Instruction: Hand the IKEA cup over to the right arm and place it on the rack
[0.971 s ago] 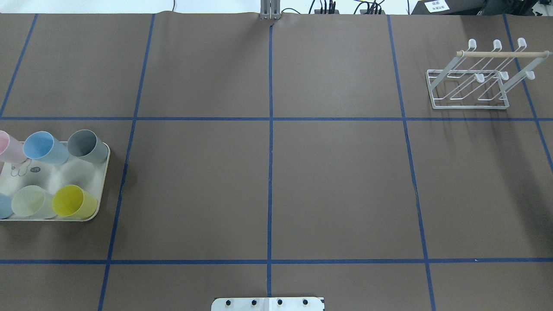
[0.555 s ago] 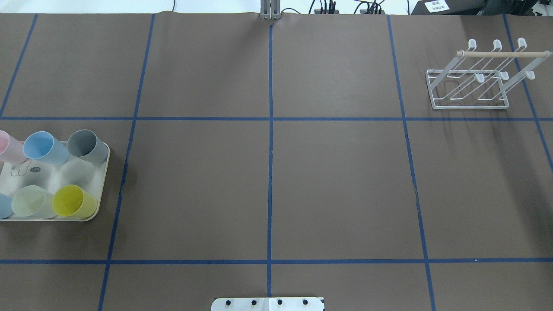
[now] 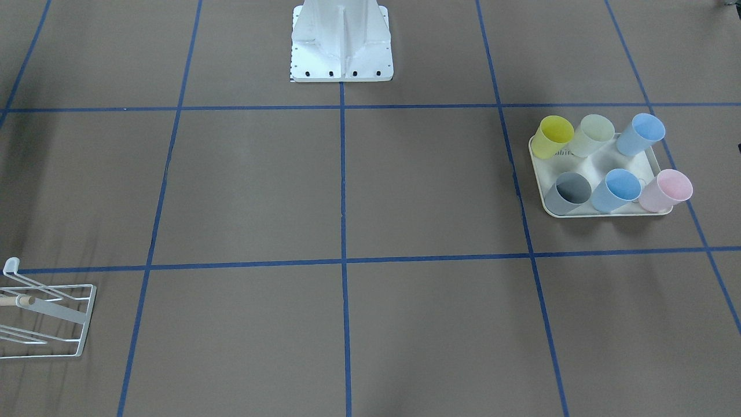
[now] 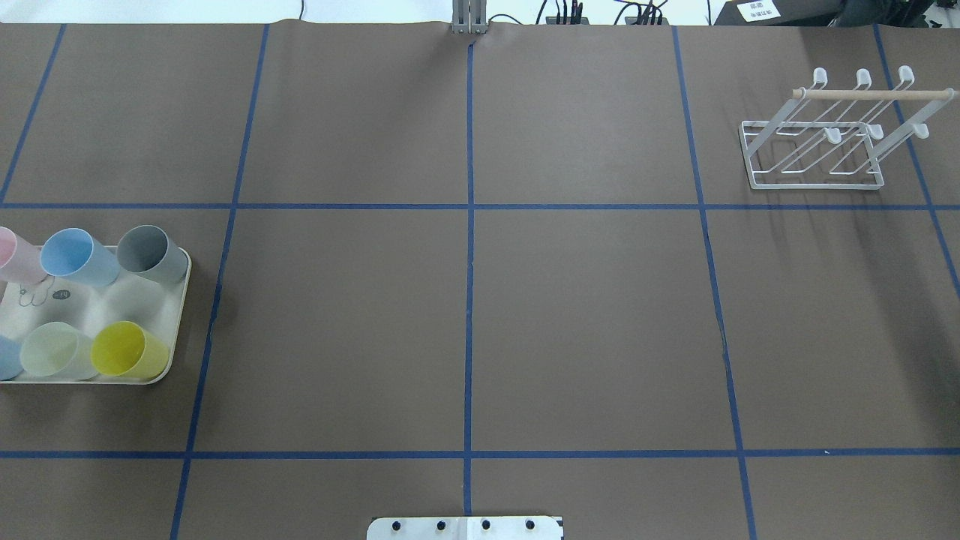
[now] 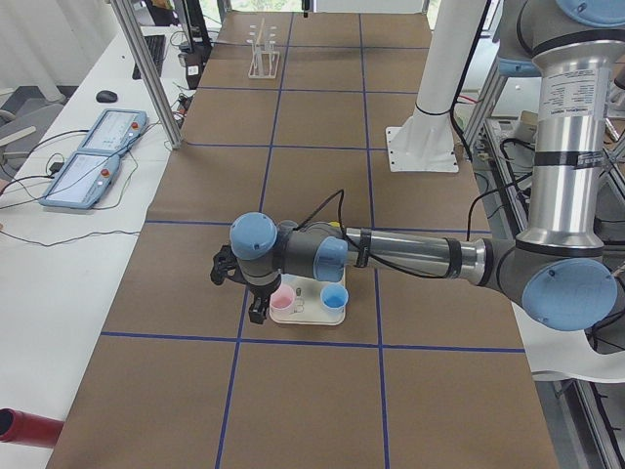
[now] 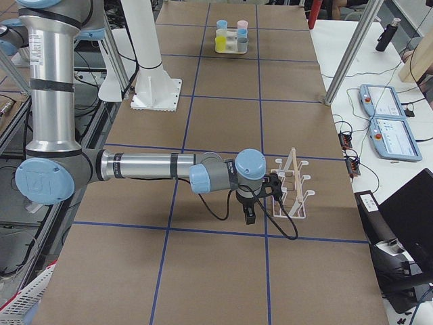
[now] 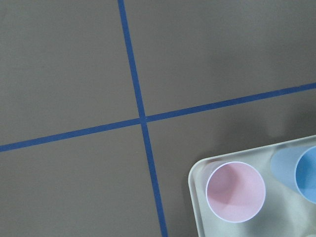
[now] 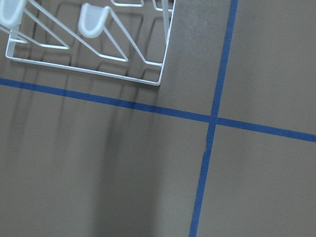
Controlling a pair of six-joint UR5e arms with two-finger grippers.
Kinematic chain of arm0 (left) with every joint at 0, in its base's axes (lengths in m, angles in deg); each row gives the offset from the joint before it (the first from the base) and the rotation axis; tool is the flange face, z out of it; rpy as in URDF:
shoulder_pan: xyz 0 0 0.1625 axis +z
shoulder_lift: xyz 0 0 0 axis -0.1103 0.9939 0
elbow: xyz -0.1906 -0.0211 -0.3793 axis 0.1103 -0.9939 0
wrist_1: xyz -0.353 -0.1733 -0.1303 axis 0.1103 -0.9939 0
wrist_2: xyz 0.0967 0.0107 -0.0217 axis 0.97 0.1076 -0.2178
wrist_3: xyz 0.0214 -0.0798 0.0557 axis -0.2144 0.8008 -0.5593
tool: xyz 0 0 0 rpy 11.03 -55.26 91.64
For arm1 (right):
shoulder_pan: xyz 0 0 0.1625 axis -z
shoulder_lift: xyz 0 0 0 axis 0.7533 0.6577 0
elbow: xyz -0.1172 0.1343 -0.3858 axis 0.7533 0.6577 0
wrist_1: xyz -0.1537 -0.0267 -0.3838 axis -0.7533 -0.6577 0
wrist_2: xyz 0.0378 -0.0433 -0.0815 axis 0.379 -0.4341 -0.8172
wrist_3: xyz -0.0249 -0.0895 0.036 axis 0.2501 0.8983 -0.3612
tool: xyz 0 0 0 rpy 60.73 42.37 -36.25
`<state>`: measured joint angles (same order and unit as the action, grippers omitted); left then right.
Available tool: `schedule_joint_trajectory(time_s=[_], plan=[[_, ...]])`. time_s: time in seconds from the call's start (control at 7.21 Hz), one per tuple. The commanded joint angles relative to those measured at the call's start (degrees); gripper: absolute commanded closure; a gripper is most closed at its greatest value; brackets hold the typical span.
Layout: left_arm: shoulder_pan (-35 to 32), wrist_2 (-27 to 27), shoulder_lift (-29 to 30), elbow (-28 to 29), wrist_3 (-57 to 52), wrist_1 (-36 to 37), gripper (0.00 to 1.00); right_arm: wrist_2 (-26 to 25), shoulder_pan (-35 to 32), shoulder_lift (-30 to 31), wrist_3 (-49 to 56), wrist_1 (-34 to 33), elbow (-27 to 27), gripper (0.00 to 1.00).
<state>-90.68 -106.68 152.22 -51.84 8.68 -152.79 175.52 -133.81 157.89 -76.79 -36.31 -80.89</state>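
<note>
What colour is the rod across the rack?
The rod is pale wood; the overhead view shows it best.

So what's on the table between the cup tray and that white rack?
Nothing: in the overhead view only bare brown paper with blue tape lines lies between the tray and the rack.

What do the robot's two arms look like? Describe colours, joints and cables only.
Both the left arm and the right arm are silver metal tubes joined by grey housings with round light blue caps. Each ends in a black wrist unit with black jaws. A thin black cable loops out near each wrist.
</note>
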Motion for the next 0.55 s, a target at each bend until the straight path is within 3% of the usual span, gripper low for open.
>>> schedule_joint_trajectory(time_s=[0.0, 0.42], plan=[[7.42, 4.04, -0.35, -0.96, 13.73, -7.04, 0.0, 0.49, 0.12, -0.05, 0.05, 0.98, -0.44, 0.0], [11.3, 5.06, -8.23, -0.62, 13.77, -11.47, 0.0, 0.58, 0.46, -0.05, -0.3, 1.42, -1.76, 0.0]])
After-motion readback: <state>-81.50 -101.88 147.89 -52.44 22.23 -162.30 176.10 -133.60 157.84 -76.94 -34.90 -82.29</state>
